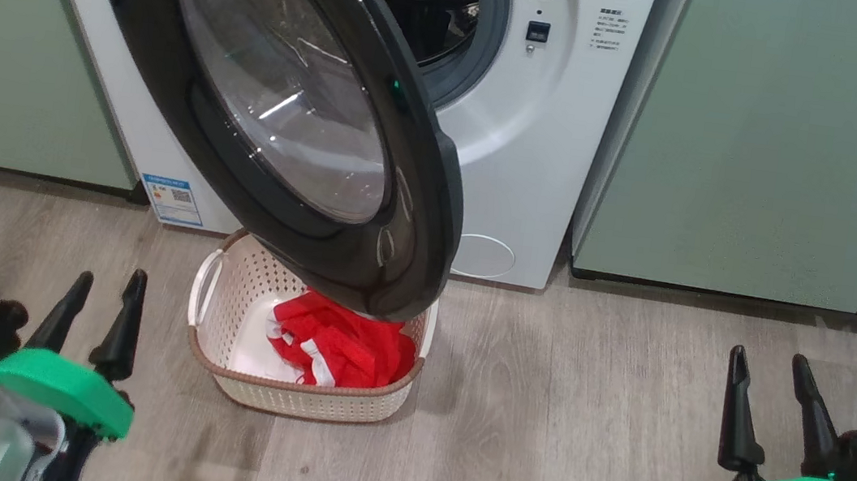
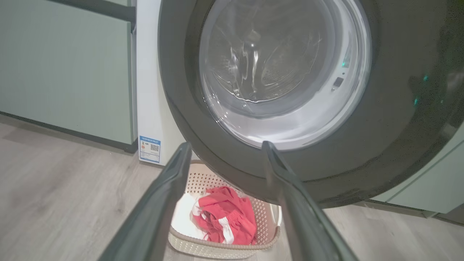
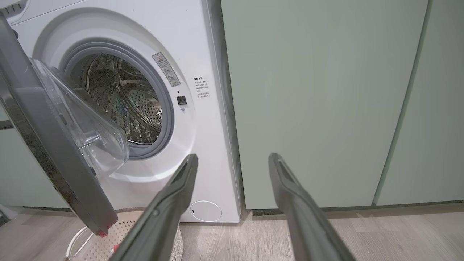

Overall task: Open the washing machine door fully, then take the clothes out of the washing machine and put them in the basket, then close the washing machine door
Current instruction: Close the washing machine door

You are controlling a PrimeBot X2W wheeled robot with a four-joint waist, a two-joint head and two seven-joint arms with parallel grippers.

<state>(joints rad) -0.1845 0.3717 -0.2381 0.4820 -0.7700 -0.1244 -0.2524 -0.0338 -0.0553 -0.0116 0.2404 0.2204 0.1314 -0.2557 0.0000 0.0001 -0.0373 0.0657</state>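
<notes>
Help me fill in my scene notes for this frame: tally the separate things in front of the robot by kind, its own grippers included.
washing machine: 1
basket: 1
heap of red clothes in the basket: 1 (the number of garments cannot be told)
grippers: 2, the left gripper and the right gripper, both open
Total: 5

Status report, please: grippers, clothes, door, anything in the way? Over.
Left gripper open, empty. Right gripper open, empty. Clothes in basket. Door open, overhanging basket.
</notes>
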